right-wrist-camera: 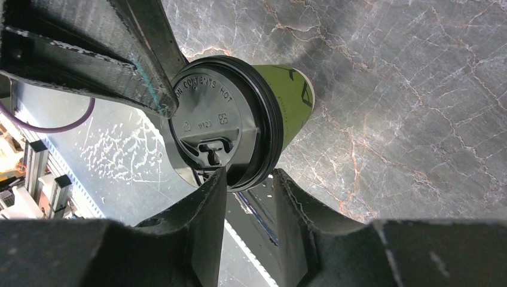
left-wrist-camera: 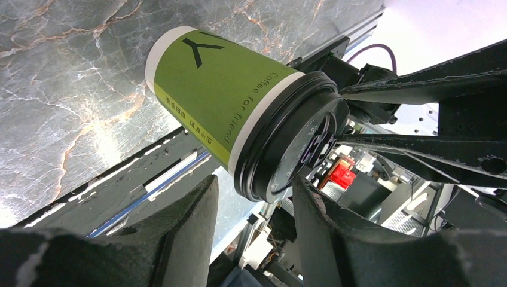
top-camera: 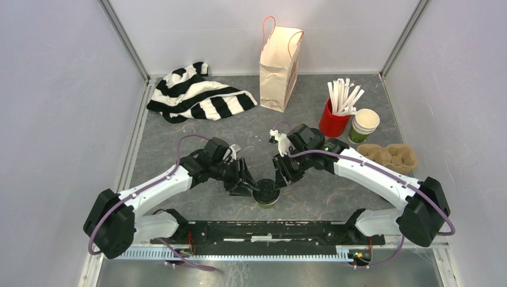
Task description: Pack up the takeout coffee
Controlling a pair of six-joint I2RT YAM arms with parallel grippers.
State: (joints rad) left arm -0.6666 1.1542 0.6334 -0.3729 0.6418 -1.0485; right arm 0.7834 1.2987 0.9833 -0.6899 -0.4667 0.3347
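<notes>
The left gripper [top-camera: 245,188] and right gripper [top-camera: 280,180] are both hovering with fingers parted, the right narrower, closing in from either side on one takeout coffee [top-camera: 266,196] and holding nothing. Their fingertips are crowding its black lid [right-wrist-camera: 224,122]; whether any is pressing on it I cannot tell. The cup is standing upright on the table [top-camera: 179,140] at the near edge, well apart from the paper bag [top-camera: 278,69] at the back.

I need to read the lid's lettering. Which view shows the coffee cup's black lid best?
Right wrist: the lid faces the camera, embossed lettering partly readable. Left wrist sees it obliquely, half shadowed; top external shows only a small dark disc.
</notes>
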